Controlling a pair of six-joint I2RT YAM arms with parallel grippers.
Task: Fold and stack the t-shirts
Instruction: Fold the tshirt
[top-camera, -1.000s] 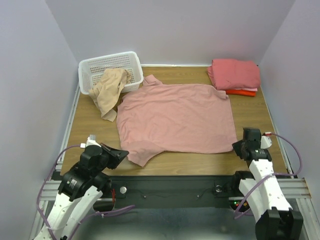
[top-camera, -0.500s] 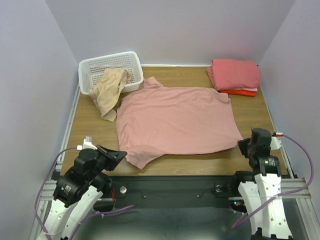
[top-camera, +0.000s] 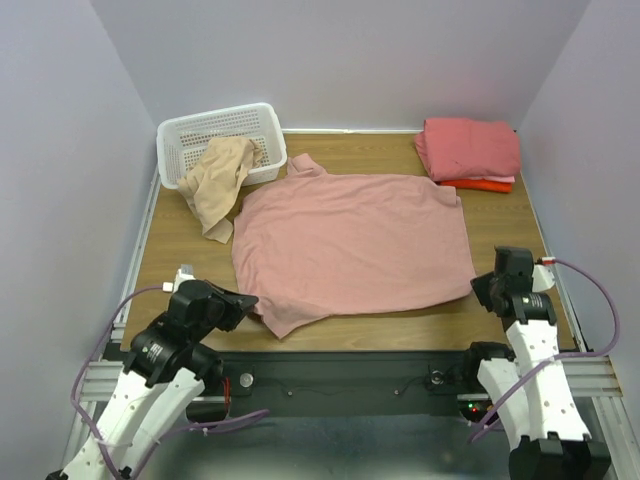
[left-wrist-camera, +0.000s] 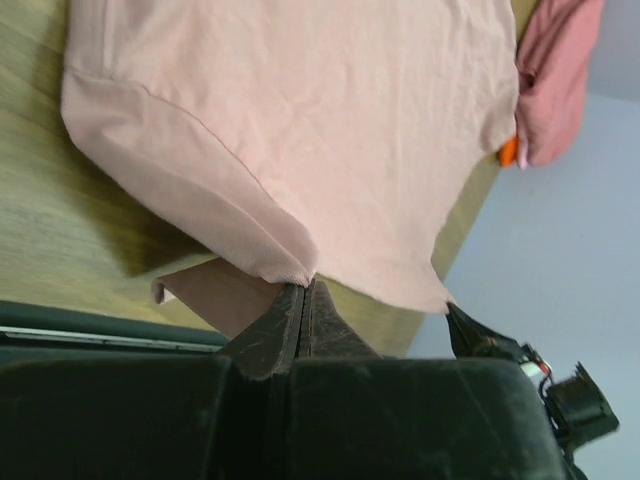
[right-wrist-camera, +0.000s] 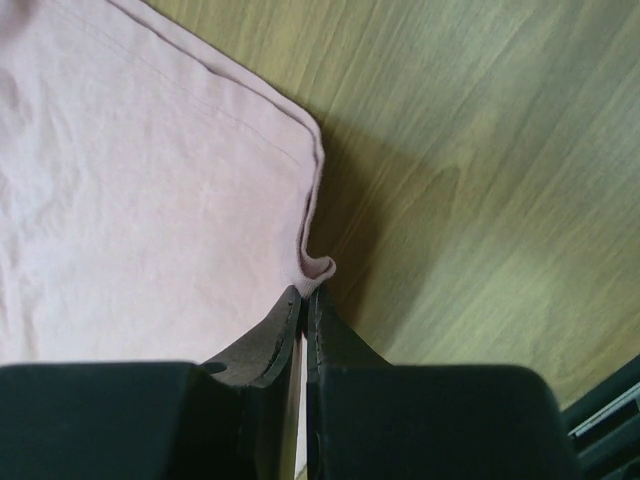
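The wooden table (top-camera: 190, 250) is carrying everything. The dusty-pink t-shirt (top-camera: 350, 240) is taking up most of its middle. It is lying spread out and nearly flat, with its collar pointing to the far left and its hem running along the right side. Faint creases are showing across the cloth, and the near-left sleeve is doubling over itself by the table's near edge.

At the far right corner, a folded salmon-pink t-shirt (top-camera: 470, 145) is resting on top of a folded orange-red t-shirt (top-camera: 485, 186), of which only a thin edge is peeking out. At the far left, a white lattice basket (top-camera: 180, 150) is sitting against the wall. A crumpled beige t-shirt (top-camera: 220, 180) is spilling over its near rim onto the wood, just beside the spread shirt's collar.

The left gripper (top-camera: 245, 300) is pinching the near-left sleeve hem with its jaws pressed together. The right gripper (top-camera: 478, 290) is likewise clamping the near-right corner of the dusty-pink t-shirt, which is curling up at its fingertips (right-wrist-camera: 290, 310).

Counting: one spread shirt, one beige shirt, one stack showing two colours, one basket and two grippers.
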